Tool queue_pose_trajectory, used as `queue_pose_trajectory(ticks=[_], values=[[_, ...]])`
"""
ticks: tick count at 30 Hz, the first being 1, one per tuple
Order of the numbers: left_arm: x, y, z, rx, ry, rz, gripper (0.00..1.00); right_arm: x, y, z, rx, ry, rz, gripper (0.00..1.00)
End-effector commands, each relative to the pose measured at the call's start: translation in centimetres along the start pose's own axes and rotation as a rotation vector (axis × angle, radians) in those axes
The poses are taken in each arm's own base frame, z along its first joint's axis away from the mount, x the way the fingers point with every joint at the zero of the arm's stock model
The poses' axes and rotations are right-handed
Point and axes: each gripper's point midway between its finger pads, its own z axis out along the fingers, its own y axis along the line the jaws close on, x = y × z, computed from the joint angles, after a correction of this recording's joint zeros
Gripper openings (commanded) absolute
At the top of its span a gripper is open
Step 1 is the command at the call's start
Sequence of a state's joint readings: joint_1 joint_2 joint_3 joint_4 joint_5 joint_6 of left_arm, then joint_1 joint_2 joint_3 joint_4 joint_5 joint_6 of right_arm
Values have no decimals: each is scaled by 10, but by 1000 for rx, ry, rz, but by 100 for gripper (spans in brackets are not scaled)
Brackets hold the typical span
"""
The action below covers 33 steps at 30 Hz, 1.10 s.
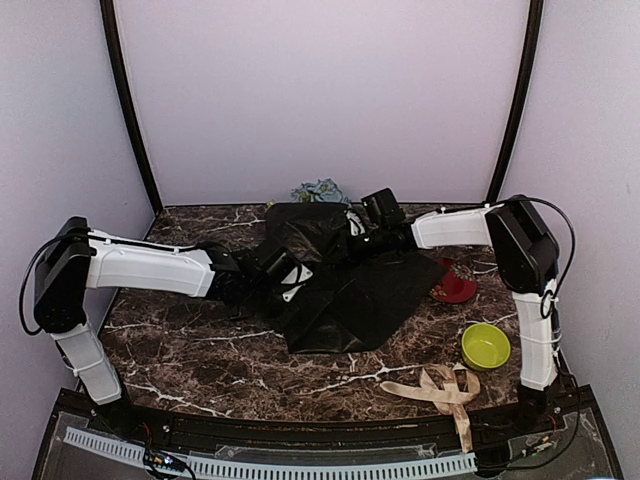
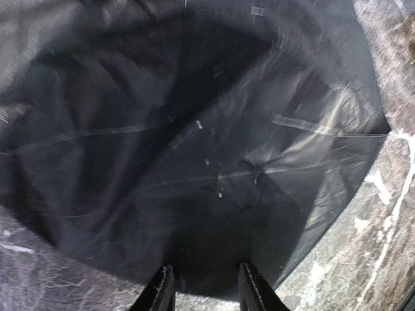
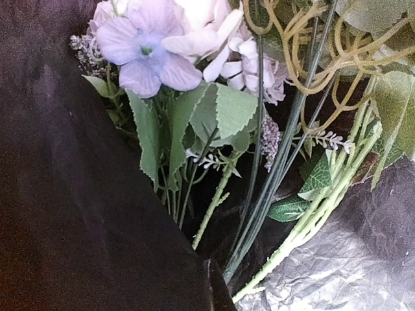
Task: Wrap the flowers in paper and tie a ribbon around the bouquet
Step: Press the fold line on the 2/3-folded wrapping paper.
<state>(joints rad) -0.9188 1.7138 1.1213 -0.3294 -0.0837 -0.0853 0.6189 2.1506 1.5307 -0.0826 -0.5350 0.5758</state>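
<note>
The black paper (image 1: 355, 300) lies crumpled at the middle of the marbled bench (image 1: 190, 350), with the flowers (image 1: 320, 190) poking from its far edge. The left tool (image 1: 295, 283) sits over the sheet's left side, its fingers (image 2: 161, 291) partly apart and clamping nothing visible. The right tool (image 1: 355, 228) is closed beside the blooms; whether it pinches anything cannot be seen. The ribbon (image 1: 445, 388) lies well apart, at the near right.

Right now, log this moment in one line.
left claw: open over matte black paper sheet | right claw: shut beside artificial flower bunch | beige satin ribbon: lying loose
</note>
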Motion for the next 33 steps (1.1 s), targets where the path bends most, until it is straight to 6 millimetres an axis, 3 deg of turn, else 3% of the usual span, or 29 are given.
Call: queue_pose_trajectory(ticks=[1,9,17,23,30,33], values=[[9,-8,14,31,56,-13,36,-7,17,-15,-27,-29,-42,2],[5,-15,19,71,74,56,39,-7,21,-17,-52,-35,-35,7],[5,-19,20,93,69,86,40,5,23,-22,-70,-26,-6,37],[5,-19,21,116,63,89,42,27,41,-28,-167,3,28,49],[5,-19,21,120,62,86,43,64,55,-19,-203,90,45,50],[5,-19,21,120,58,86,43,73,58,-19,-203,108,47,44]])
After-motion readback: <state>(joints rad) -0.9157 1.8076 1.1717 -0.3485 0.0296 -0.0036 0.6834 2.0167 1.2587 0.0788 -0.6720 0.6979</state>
